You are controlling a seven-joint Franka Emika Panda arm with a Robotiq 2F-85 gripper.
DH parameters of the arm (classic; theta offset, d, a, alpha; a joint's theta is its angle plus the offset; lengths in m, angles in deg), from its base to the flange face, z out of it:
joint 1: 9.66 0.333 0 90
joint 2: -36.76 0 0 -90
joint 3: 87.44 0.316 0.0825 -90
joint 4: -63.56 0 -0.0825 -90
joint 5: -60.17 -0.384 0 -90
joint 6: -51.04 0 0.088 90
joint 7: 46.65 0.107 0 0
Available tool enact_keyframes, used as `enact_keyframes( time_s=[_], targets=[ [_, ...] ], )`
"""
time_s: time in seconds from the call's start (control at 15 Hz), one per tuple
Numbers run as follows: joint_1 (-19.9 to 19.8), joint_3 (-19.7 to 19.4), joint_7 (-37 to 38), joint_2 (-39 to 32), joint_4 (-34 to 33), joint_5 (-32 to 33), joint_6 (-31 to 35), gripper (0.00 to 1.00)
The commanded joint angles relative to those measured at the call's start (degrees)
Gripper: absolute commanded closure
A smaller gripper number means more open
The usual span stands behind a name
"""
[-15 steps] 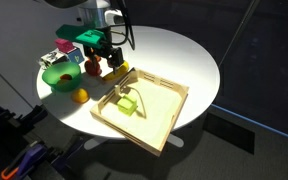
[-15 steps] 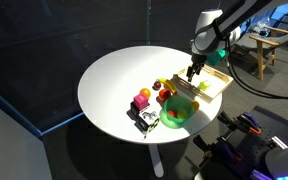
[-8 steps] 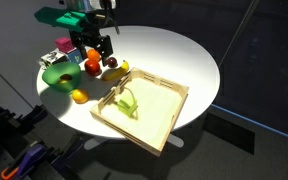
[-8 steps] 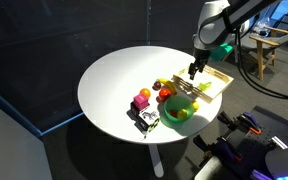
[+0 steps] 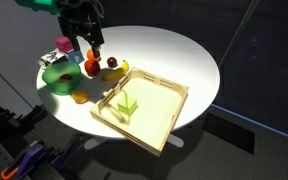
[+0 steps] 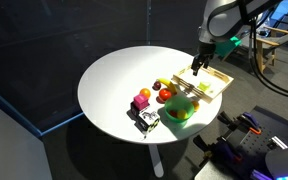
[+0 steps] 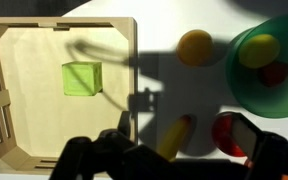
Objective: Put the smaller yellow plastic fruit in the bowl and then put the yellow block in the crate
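Observation:
The wrist view shows the smaller yellow plastic fruit [image 7: 261, 50] lying inside the green bowl [image 7: 242, 88] beside a red piece. The yellow block [image 7: 81, 78] rests on the floor of the wooden crate [image 7: 134, 60]. My gripper [image 7: 184, 150] is open and empty, hanging above the banana [image 7: 174, 135] and a red fruit [image 7: 227, 133] between crate and bowl. In both exterior views the gripper [image 5: 91, 43] [image 6: 198, 63] is raised above the table, with the bowl [image 5: 50, 82] [image 6: 174, 105], the crate [image 5: 164, 82] [image 6: 222, 78] and the block [image 5: 127, 103] below it.
An orange fruit [image 7: 195, 47] [image 5: 79, 96] lies on the table next to the bowl. A pink block [image 6: 144, 95] and a small dark and white object [image 6: 146, 119] sit near the table's edge. The round white table [image 6: 114, 80] ends close to the crate and bowl.
The arm has risen and drawn away from the fruits near the bowl. The jaws have stayed open and empty, and nothing on the table has moved.

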Motion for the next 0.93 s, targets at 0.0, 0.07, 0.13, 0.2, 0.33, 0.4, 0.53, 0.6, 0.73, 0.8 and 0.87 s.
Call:
enact_keyframes(
  time_s=[0.0,0.07,0.13,0.2,0.33,0.4,0.53,0.6,0.73,0.8,0.87],
  targets=[
    [0.6,0.33,3.25,5.69,3.0,0.82,-2.21,0.0],
    [0.65,0.47,3.29,6.73,3.5,0.56,-2.45,0.0],
    [0.71,0.64,3.34,7.86,4.13,0.34,-2.56,0.0],
    [0.74,0.82,3.46,8.89,4.74,0.31,-2.6,0.0],
    [0.8,1.13,3.54,11.15,5.97,0.19,-2.74,0.0],
    [0.81,1.21,3.46,12.19,6.3,0.06,-3.16,0.0],
    [0.8,1.24,3.28,14.4,6.51,-0.4,-4.84,0.0],
    [0.89,1.24,3.04,15.19,6.21,-0.97,-6.12,0.0],
    [1.11,1.26,2.66,16.58,5.54,-1.88,-8.59,0.0],
    [1.17,1.38,3.01,17.18,5.21,-2.08,-9.43,0.0],
    [1.28,1.49,3.14,17.77,4.87,-2.32,-10.42,0.0]
  ],
)
